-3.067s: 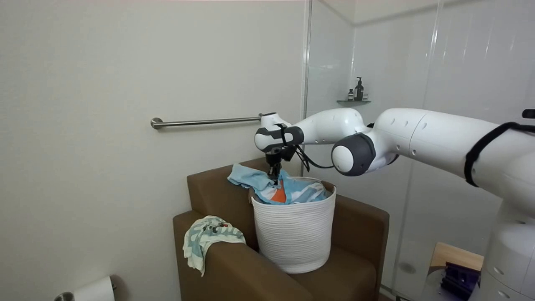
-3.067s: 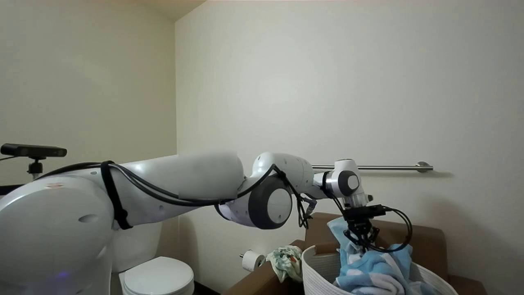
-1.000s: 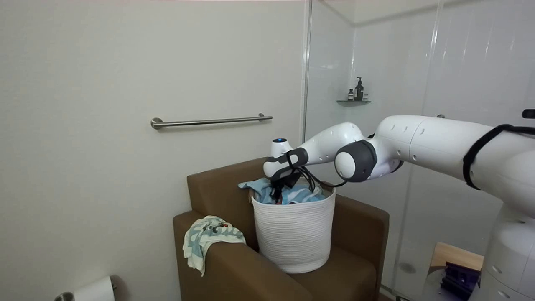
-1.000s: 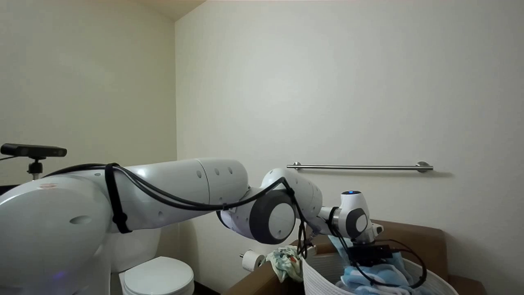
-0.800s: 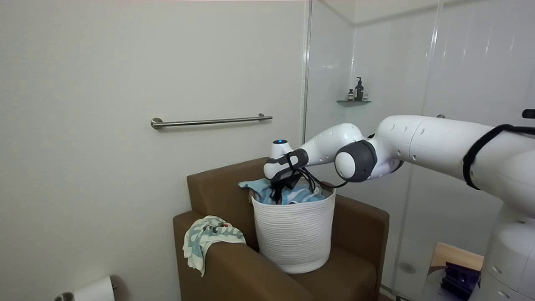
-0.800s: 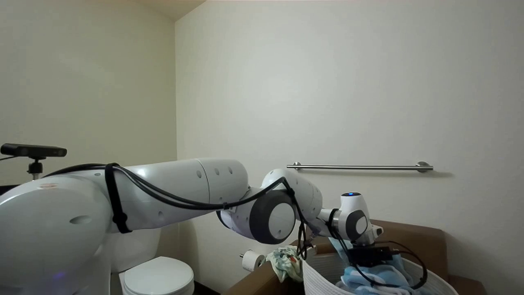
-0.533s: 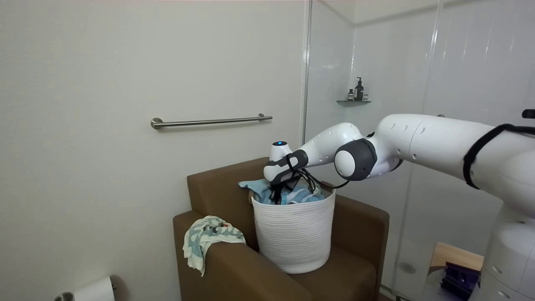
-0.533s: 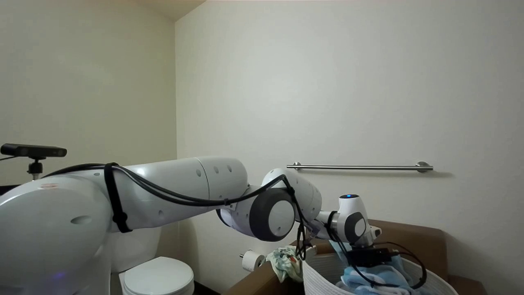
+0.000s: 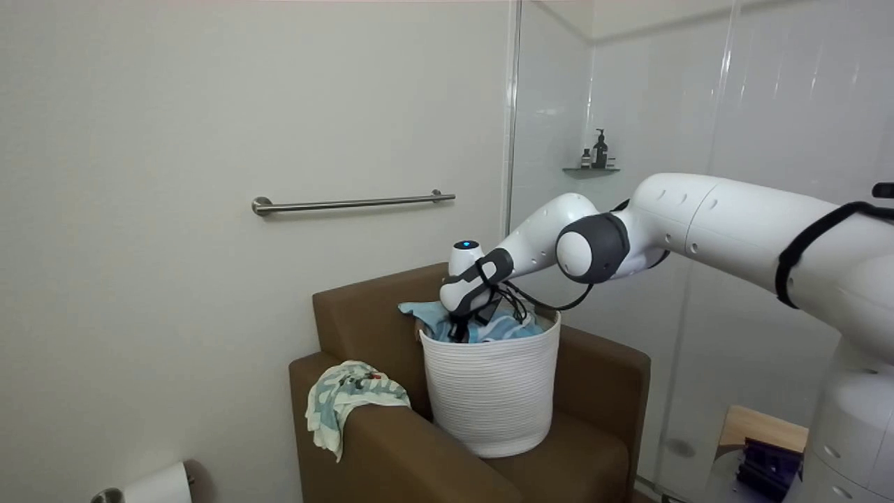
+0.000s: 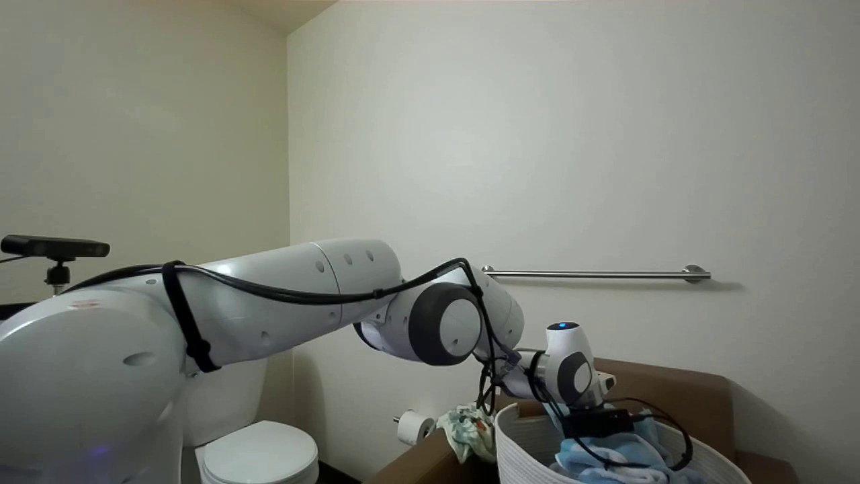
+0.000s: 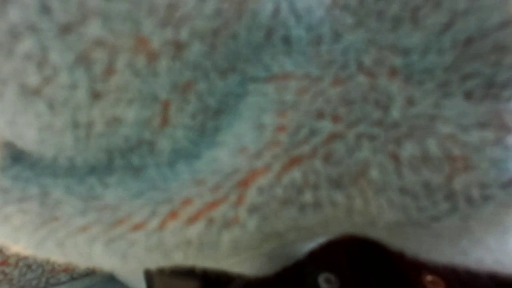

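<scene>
While holding the black two-finger gripper [image 9: 458, 333] pressed together amid the blue-and-white cloth towel [image 9: 510, 329] in the round white rope basket [image 9: 492, 397], probably tucks it; next, should open and let go of the towel.

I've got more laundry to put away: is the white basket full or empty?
Not empty: in both exterior views, blue-and-white cloth shows inside the white basket. How full it is underneath, I cannot tell.

Blue-and-white towel [image 9: 504, 330] heaped in the basket!

Here it lies, crumpled and loosely bunched inside the white ribbed basket [image 9: 489, 398], pale patches breaking up the blue, one flap poking out past the rim near the brown chair back [image 9: 367, 321].
</scene>
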`<state>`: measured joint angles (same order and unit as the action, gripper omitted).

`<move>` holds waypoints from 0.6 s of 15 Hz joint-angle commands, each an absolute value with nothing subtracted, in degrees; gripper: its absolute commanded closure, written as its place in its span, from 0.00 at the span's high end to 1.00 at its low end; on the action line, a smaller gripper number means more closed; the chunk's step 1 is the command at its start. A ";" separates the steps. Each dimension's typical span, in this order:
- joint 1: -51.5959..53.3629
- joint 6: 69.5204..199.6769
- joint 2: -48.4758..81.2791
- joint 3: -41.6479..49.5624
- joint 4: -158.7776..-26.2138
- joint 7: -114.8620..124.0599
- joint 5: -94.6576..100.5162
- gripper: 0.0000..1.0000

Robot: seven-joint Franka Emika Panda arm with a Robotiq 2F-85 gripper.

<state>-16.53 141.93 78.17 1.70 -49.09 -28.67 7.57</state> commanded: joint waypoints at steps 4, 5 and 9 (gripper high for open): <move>-14.55 149.66 68.66 2.17 -68.65 -27.36 8.09 0.30; -14.34 150.59 67.61 2.18 -70.72 -27.38 8.07 0.36; -14.76 150.28 69.89 1.63 -65.89 -28.28 8.46 0.35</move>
<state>-14.29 150.50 69.57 2.21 -66.41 -28.67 7.58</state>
